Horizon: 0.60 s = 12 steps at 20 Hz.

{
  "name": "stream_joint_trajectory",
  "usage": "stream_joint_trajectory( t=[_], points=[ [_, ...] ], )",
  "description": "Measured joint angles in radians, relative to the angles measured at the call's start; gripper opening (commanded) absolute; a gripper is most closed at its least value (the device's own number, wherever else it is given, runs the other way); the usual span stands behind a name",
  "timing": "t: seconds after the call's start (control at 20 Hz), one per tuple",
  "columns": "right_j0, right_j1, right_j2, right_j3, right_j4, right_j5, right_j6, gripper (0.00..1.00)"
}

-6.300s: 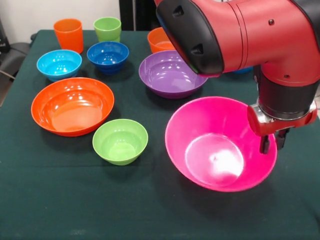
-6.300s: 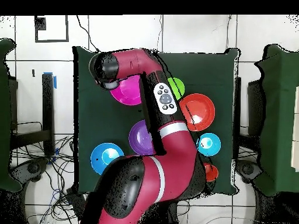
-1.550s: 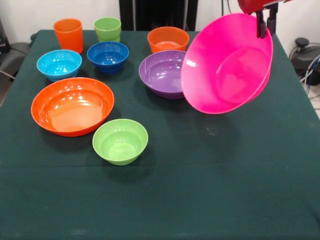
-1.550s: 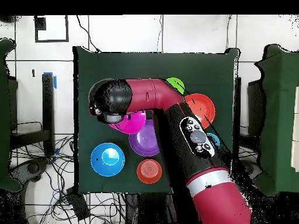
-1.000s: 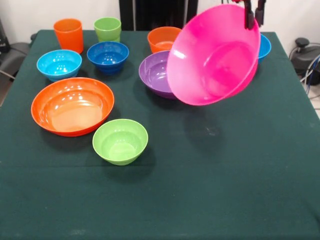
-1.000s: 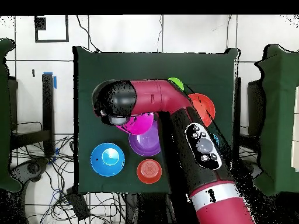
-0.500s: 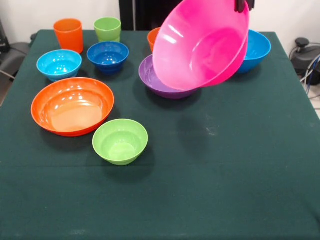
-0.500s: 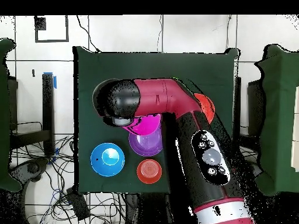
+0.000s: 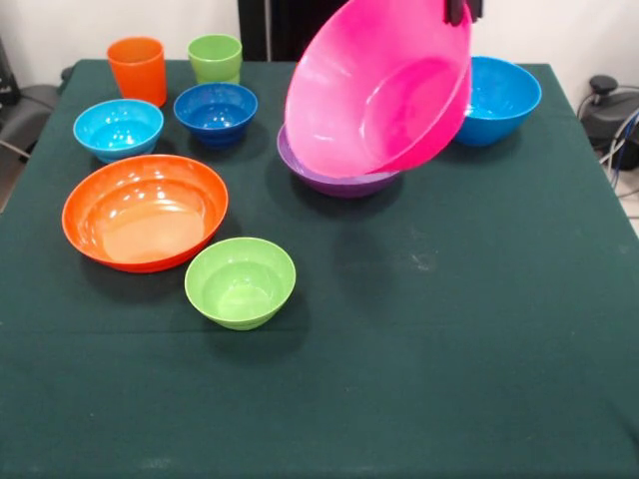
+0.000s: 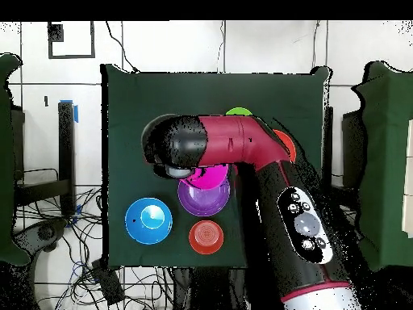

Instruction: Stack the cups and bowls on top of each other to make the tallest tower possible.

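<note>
My gripper (image 9: 461,10) shows only its tips at the top edge, shut on the rim of the large pink bowl (image 9: 379,90). The bowl hangs tilted, its opening toward the camera, just above the purple bowl (image 9: 334,182), which it mostly hides. In the overhead view the pink bowl (image 10: 206,176) overlaps the purple bowl (image 10: 202,202) under the arm's wrist. The big blue bowl (image 9: 501,98) sits right of them. The small orange bowl (image 10: 206,236) is hidden in the front view.
The wide orange bowl (image 9: 145,210) and the lime-green small bowl (image 9: 240,281) sit at front left. Light-blue (image 9: 118,128) and dark-blue (image 9: 216,110) small bowls, the orange cup (image 9: 137,68) and the green cup (image 9: 215,57) stand at the far left of the green table (image 9: 449,349).
The pink bowl was lifted off the table at the front right and carried up and back. In the last half second it moved a little left, over the purple bowl.
</note>
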Motion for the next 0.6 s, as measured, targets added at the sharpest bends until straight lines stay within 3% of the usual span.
stream_joint_trajectory(
  t=[0.6],
  points=[
    [-0.086, -0.087, 0.000, 0.124, 0.000, -0.013, 0.000, 0.00]
  ],
)
